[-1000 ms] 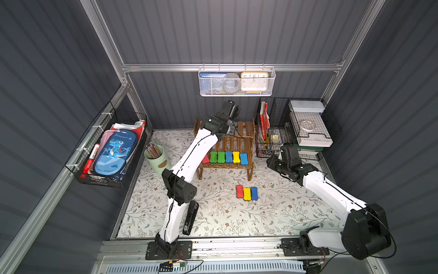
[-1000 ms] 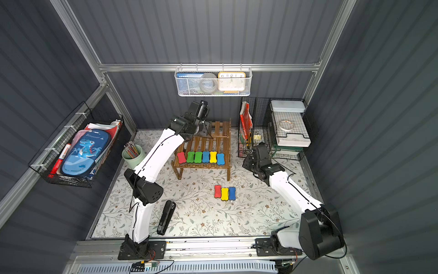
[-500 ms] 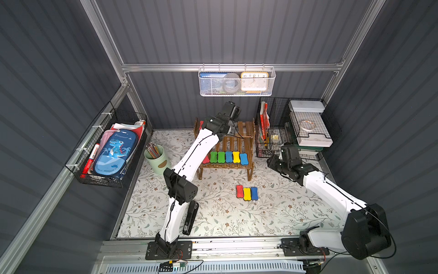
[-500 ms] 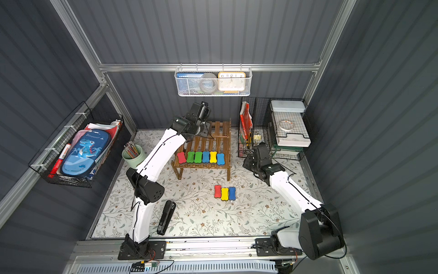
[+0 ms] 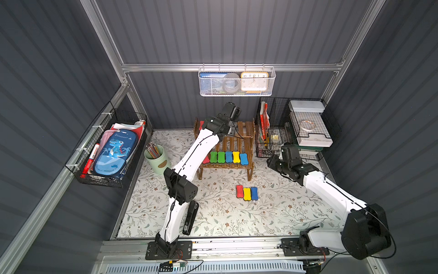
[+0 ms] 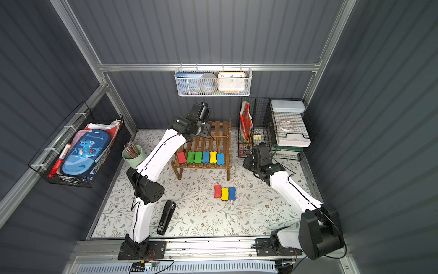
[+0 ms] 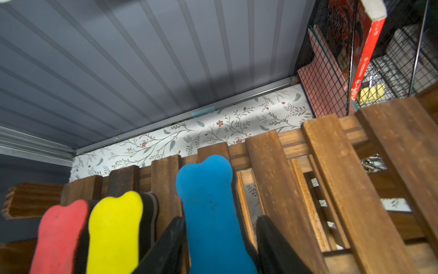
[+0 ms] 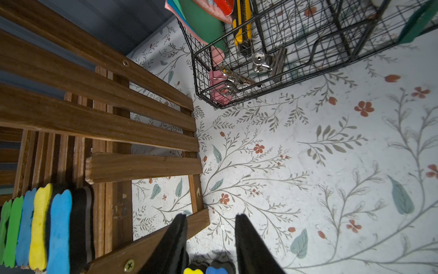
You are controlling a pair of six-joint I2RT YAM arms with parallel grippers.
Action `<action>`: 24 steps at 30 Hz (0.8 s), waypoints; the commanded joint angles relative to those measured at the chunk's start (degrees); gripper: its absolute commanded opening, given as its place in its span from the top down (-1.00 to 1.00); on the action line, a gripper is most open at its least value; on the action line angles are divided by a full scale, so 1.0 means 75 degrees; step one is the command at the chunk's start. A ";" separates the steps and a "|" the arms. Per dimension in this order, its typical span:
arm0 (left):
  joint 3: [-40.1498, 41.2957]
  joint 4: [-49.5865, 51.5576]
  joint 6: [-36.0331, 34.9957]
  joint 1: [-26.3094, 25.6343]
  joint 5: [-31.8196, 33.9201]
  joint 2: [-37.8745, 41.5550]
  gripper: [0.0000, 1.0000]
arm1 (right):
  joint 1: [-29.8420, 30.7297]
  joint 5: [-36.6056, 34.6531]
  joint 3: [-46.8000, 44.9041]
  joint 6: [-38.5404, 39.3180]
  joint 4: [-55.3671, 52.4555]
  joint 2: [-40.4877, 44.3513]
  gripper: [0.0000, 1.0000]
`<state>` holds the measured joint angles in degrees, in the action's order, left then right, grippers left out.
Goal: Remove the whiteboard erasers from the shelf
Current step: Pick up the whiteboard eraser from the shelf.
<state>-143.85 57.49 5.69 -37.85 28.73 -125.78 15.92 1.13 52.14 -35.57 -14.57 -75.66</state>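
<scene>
Left tool closing on blue bone-shaped foam eraser between tips, on upper tier of dark brown wooden-slat shelf. Grasp step; next likely straight lift off slats. Right tool spread, empty.

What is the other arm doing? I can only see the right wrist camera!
Observer: The left claw is up at the top tier of the shelf, closing on a blue eraser.
Operator: Are there more up there?
Observer: Yes, a red eraser and a yellow eraser stand right beside it.
Operator: How many are off the shelf already?
Observer: Just three erasers sit side by side on the flowery mat in front of it: red, yellow, blue.
</scene>
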 commanded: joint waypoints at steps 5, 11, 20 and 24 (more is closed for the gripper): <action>0.0067 -0.0010 0.0038 -0.0004 0.0003 -0.0066 0.18 | -0.0061 0.0032 -0.0107 -0.0072 0.0044 -0.0003 0.23; 0.0219 -0.0299 0.0159 -0.0014 0.0031 0.0412 0.24 | -0.0072 0.0035 -0.0107 -0.0063 0.0034 0.0006 0.22; 0.2521 -0.1294 0.0671 -0.0396 0.0273 0.2465 0.33 | -0.0084 0.0069 -0.0096 -0.0076 0.0051 -0.0030 0.22; 0.3797 -0.1584 0.1022 -0.0870 0.0548 0.3565 0.33 | -0.0084 0.0134 -0.0090 -0.0084 0.0065 -0.0072 0.22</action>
<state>-119.31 48.82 10.09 -42.02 30.50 -104.31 15.51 1.61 52.14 -35.86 -14.55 -75.66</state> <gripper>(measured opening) 0.341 0.390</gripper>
